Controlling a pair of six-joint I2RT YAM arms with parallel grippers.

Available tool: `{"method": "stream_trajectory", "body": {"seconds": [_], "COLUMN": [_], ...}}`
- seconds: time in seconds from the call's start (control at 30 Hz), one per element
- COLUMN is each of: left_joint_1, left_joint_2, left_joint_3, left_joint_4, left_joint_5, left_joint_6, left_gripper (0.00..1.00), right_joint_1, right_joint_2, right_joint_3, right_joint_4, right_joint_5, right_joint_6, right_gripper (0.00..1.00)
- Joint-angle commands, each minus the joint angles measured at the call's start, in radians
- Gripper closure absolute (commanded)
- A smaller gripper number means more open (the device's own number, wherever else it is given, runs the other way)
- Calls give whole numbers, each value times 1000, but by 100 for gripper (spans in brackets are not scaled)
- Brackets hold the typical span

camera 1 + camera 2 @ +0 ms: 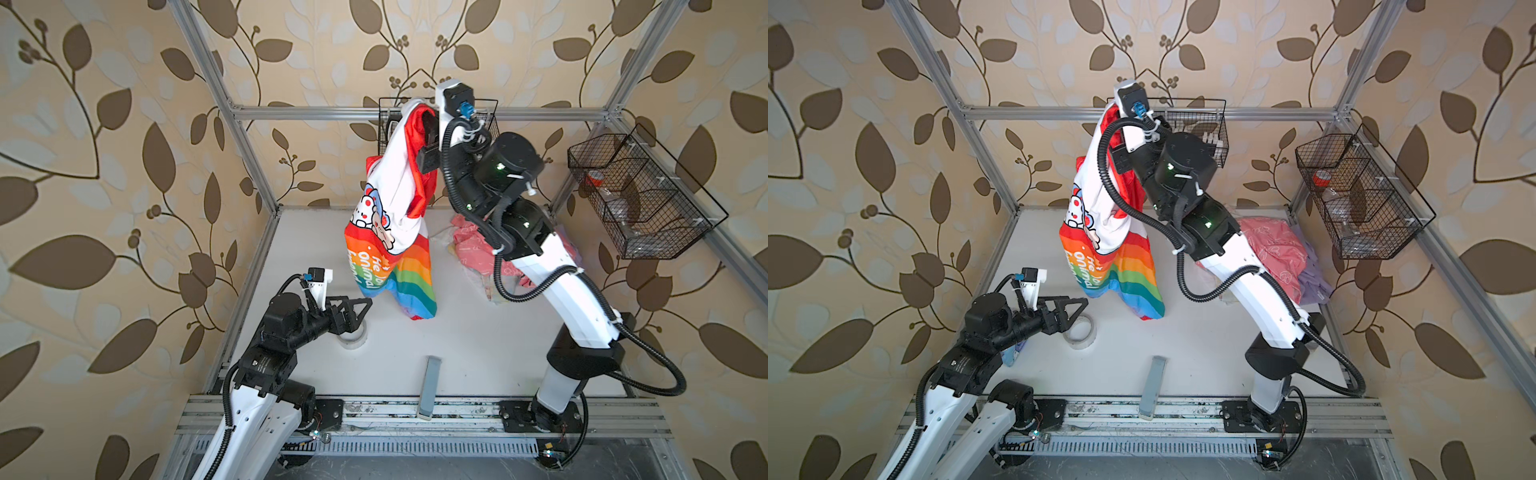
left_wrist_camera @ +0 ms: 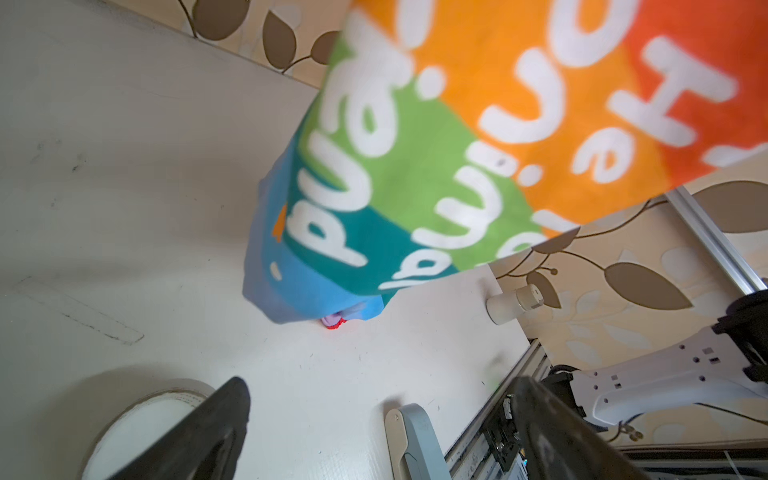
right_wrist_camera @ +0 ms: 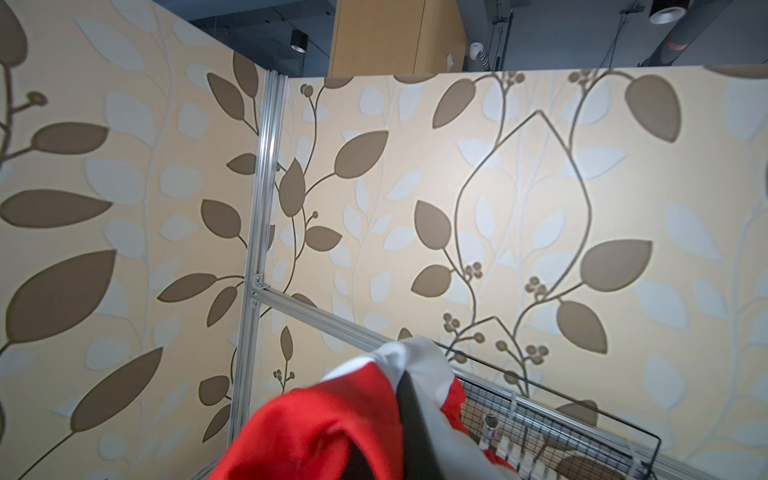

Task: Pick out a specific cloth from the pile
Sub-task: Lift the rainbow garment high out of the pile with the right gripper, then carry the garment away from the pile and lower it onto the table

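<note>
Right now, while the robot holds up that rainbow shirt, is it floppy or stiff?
Probably floppy: the cloth hangs in folds from the right gripper. Likely light, since one pinch carries it. It may sway when moved, dangling so long.

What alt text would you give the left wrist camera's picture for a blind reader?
A rainbow-striped cloth with white lettering hangs over a white table. Near it the left gripper stands open and empty, a roll of tape beside it.

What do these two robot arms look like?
The left arm and right arm have white shells, black round joints and ribbed black cable hoses. Small green lights dot the right one. The left end effector has black, triangular open-frame fingers.
</note>
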Motion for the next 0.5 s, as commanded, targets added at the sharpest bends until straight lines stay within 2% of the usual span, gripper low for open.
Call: {"method": "stream_trajectory", "body": {"seconds": [0.0,0.13,0.23,0.33,0.47], "left_joint_1": [-12,-12,-12,-12,-12], "left_joint_2": [-21,-13,-2,3,1], "left_joint_3": [-1,-2,4,3,5], "left_joint_4": [15,16,9,10,10], "left_joint_5": [-35,-44,-51,-53,-56], "left_joint_6": [10,13,20,19,25], "left_gripper": [1,1,1,1,1], "right_joint_1": [3,-6,-35,-72,-108], "right_joint_2": [84,185,212,196,107], "right_joint_3": [63,91,37,-82,-355], "right_joint_4": [117,132,131,121,121], "right_joint_5": [-68,-119,-148,-169,-208], "right_joint_6": [-22,17,69,141,235], "right_gripper": [100,100,100,100,100]}}
